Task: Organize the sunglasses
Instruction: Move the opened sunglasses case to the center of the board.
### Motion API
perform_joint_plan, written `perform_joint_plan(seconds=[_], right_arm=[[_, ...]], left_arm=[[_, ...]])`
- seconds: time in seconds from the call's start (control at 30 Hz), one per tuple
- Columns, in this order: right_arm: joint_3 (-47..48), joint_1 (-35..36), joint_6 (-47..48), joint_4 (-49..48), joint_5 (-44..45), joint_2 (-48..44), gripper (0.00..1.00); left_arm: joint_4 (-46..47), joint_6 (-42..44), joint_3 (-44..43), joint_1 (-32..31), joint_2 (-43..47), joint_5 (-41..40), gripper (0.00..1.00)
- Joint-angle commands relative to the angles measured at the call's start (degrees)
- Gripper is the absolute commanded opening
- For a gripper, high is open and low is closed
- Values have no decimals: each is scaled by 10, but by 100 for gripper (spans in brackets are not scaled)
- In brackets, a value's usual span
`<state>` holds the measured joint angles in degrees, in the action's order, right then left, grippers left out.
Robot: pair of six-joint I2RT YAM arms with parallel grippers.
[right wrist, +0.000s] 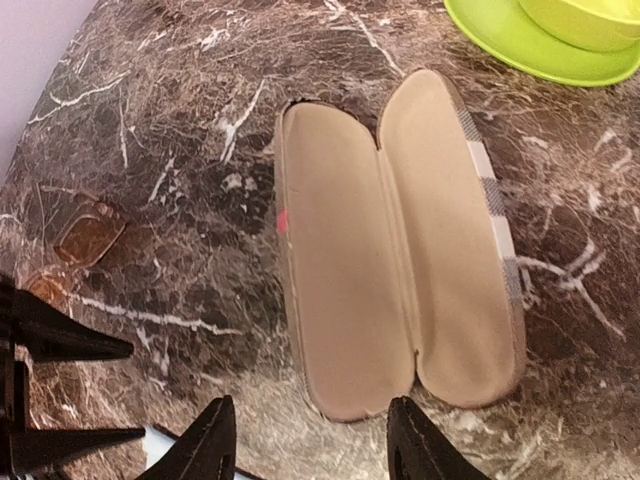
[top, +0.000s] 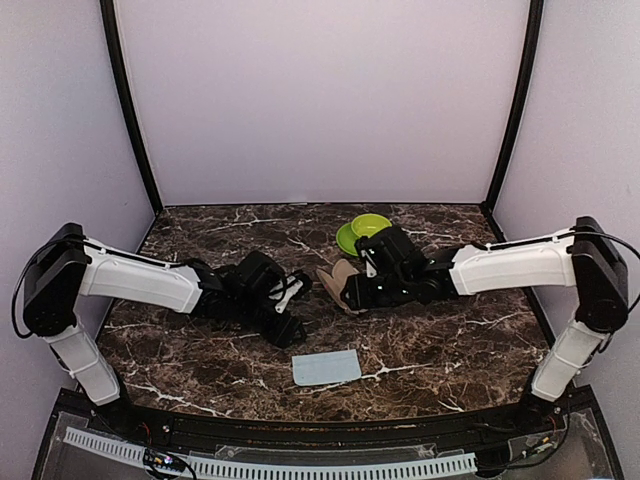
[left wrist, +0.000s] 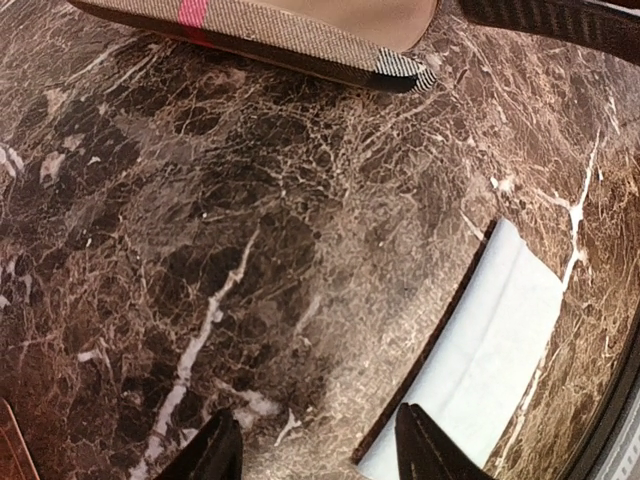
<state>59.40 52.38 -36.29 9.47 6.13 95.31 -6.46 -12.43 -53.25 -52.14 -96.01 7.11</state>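
The sunglasses (right wrist: 78, 238) lie on the marble with their brown lenses showing, left of the case; in the top view they (top: 291, 291) are partly hidden by my left arm. The checked glasses case (right wrist: 400, 250) lies open and empty, tan lining up, and appears in the top view (top: 340, 279) and as an edge in the left wrist view (left wrist: 300, 30). My right gripper (right wrist: 310, 430) (top: 352, 297) hovers open at the case's near end, holding nothing. My left gripper (left wrist: 320, 452) (top: 292, 322) is open over bare marble, between the sunglasses and the cloth.
A pale blue cloth (top: 327, 367) (left wrist: 490, 350) lies flat near the front edge. A green bowl (top: 372, 226) on a green plate (right wrist: 530, 55) stands just behind the case. The left gripper's black fingers (right wrist: 60, 345) reach into the right wrist view.
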Motion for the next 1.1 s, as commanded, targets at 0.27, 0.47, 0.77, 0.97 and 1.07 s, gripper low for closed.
perform_joint_plan(seconds=[0.27,0.47,0.77,0.97,1.07], right_arm=[[178,-30,88,44,-84,163,53],[211,-30,131,75,-97,192,39],[203,-31,186,95,-126,183,17],[177,-31,223,101,-142,164,9],[161,-29,250,108,-156,151,7]], left_arm=[[-6,-2,10,25,18,4,54],[-2,-1,21,32,30,1,54],[1,4,15,35,20,7,54],[0,2,13,36,17,6,54],[-1,2,13,37,20,6,54]])
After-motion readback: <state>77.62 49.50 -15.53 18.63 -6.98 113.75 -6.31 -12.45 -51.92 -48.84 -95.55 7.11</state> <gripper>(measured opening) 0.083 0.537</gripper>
